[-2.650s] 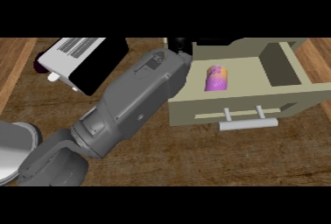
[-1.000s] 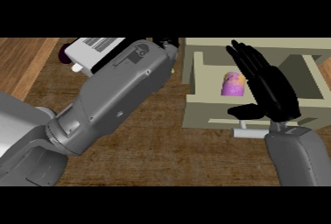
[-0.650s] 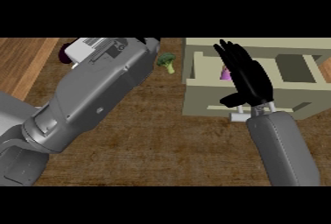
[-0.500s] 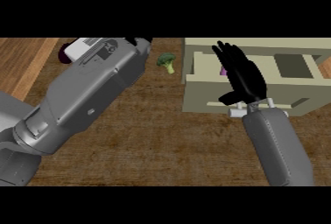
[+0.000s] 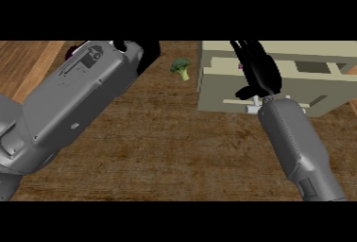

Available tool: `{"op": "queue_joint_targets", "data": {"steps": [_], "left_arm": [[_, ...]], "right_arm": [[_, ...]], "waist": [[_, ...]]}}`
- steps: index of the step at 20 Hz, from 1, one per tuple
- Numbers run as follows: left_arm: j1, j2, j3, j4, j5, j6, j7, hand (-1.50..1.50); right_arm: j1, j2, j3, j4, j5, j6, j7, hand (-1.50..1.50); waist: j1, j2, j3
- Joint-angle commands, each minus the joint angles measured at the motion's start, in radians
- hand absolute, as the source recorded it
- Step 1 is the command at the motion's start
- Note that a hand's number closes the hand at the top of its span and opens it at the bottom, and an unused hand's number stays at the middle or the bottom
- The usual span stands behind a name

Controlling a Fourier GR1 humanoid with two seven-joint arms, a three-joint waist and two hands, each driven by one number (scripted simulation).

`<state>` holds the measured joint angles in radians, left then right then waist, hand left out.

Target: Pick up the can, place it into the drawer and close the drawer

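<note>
The beige drawer (image 5: 317, 90) stands at the upper right with its white handle (image 5: 252, 107) facing me. My right hand (image 5: 259, 71) lies over the drawer's front, fingers straight and pointing away, the palm just above the handle. Only a small purple sliver of the can (image 5: 241, 66) shows inside the drawer, beside the hand; the rest is hidden. My left forearm (image 5: 70, 104) fills the left side, and only a dark part of my left hand (image 5: 144, 51) shows at the top.
A small green broccoli (image 5: 181, 69) lies on the dark wooden counter (image 5: 174, 156) just left of the drawer. A lighter wooden strip (image 5: 21, 61) runs along the far left.
My right hand has slid up and left over the drawer's front and now covers almost all of the can. The drawer looks shorter than before. The left arm has moved to the left.
</note>
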<state>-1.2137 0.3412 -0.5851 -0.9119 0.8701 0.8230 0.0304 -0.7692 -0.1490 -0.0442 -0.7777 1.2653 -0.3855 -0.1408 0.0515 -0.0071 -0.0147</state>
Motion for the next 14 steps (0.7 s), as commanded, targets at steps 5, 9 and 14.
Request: {"op": "queue_joint_targets", "data": {"steps": [5,9,14], "left_arm": [[0.053,0.034,0.023,-0.063,-0.028,-0.004,0.009,-1.5],[0.096,0.076,0.011,-0.151,-0.036,0.005,0.043,-1.5],[0.113,0.103,0.019,-0.215,-0.045,-0.005,0.069,-1.5]], "right_arm": [[-0.117,0.02,-0.076,0.272,0.009,-0.197,-0.002,-1.5],[-0.169,-0.011,-0.107,0.366,0.019,-0.26,-0.005,-1.5],[-0.282,-0.045,-0.129,0.456,0.038,-0.289,0.025,-1.5]], "waist": [[0.01,0.027,0.017],[0.039,0.029,0.017],[0.047,0.031,0.017]]}}
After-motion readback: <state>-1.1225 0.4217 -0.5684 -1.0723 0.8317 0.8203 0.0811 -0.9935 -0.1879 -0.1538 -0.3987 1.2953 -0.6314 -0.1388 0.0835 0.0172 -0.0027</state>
